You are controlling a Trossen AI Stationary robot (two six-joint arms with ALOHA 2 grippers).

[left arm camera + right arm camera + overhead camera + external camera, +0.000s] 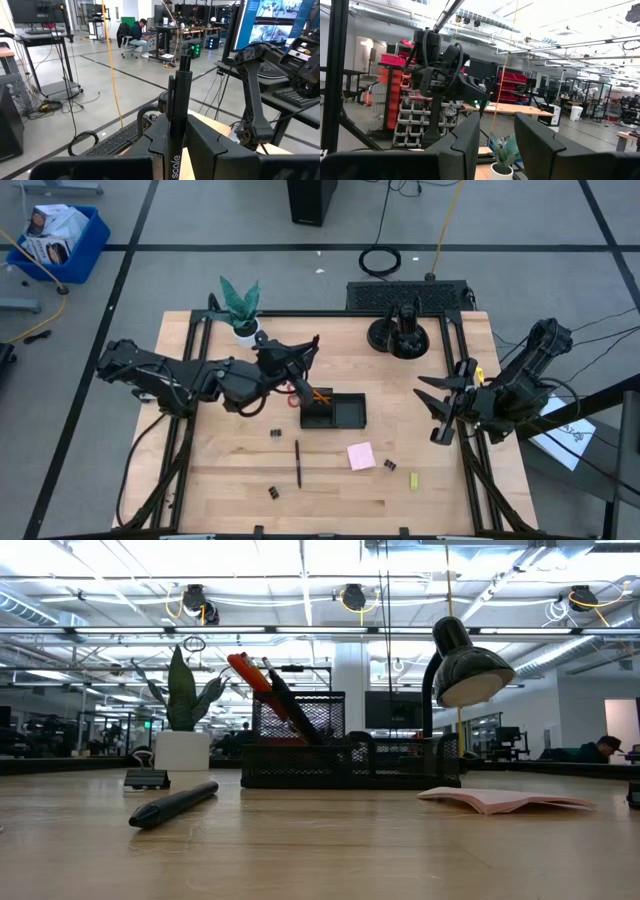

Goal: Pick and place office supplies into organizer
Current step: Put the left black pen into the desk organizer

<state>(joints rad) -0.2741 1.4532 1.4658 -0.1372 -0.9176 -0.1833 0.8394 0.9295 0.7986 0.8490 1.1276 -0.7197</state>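
Near edge of the desk [230,480]: a black pen [298,463] lies loose in front of the organizer [335,411], with small binder clips [273,492] scattered around it; to its right lie a pink sticky-note pad [361,456] and a small yellow-green piece [414,480]. These supplies are not yet stowed.

Centre: the organizer sits mid-desk. Its taller cup already holds an orange pencil [321,395], and the red-handled scissors [250,673] lean out of it in the low view.

Step in hand, as judged: the left claw [297,358], hovering just behind the organizer's left end, is clenched on a black pen [180,105] held along its fingers. To do this well, the pen's lower tip should be centred over the cup before descent, the pen tilted toward upright and released only once the tip is inside the mesh wall. The leaning scissors narrow the opening, so entry on the side away from them looks safer.

Right: the right claw [440,411] waits over the desk's right edge, fingers parted and grasping nothing, well apart from the organizer.

Far side: a potted plant [241,308] stands just behind the left arm, and a lamp base [404,335] sits behind and to the right. Open room lies in front of the organizer and between it and the right arm.
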